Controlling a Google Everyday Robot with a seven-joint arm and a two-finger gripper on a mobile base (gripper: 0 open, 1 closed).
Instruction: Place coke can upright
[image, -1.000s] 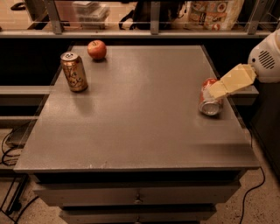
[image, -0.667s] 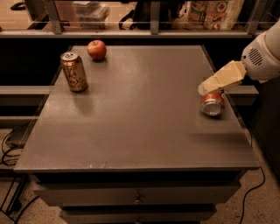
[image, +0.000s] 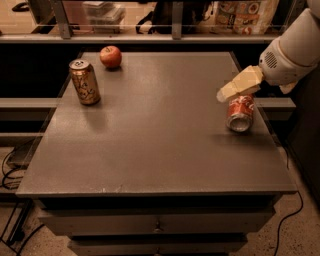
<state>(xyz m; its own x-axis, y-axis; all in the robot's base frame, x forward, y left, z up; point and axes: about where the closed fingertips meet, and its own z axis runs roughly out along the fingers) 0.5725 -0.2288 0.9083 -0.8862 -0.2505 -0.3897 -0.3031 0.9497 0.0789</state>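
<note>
The coke can (image: 240, 113), red with white script, lies on its side near the right edge of the grey table (image: 150, 150). Its silver end faces the camera. My gripper (image: 226, 93), cream-coloured on a white arm that reaches in from the upper right, hovers just above the can's far end, a little to its left. It holds nothing.
A gold-brown can (image: 85, 81) stands upright at the table's far left. A red apple (image: 110, 56) sits behind it near the back edge. The table's right edge is close to the coke can. A rail and shelf run behind the table. Cables lie on the floor at the left.
My gripper has moved down and to the left above the coke can, which stays lying on its side at the right of the table.
</note>
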